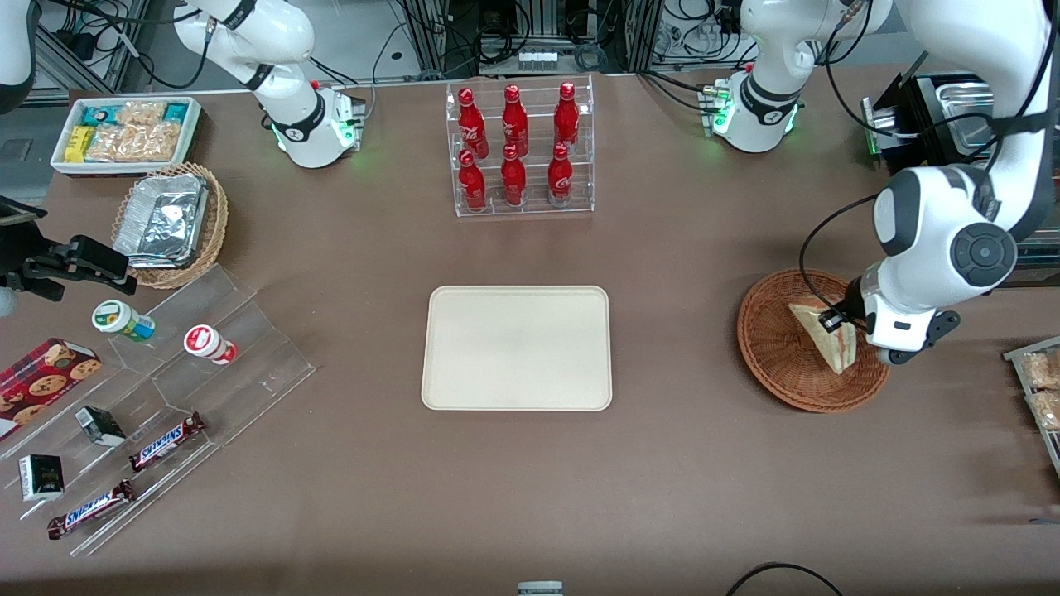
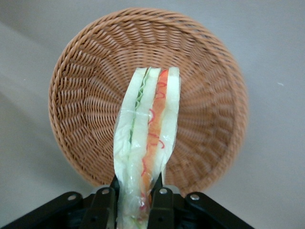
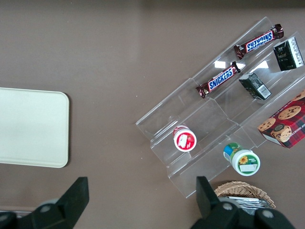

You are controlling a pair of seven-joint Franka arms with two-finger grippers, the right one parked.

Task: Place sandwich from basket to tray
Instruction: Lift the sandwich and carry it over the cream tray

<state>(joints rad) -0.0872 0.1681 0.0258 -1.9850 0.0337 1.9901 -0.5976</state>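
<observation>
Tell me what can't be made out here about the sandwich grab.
- Sandwich base: left wrist view, cut off by the frame edge between the tool fingers.
- Tool in front view: partly hidden by the arm's wrist over the basket.
- Whether the sandwich clears the basket floor: unclear.

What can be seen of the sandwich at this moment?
The sandwich is a triangular wedge of pale white bread in clear wrap, with green filling along one layer and red-orange along the other. The gripper is shut on its end, fingers pressing both bread faces. It stands on edge over the reddish-brown woven basket, toward the working arm's end of the table. Whether it touches the weave cannot be told. The cream tray holds nothing.
</observation>
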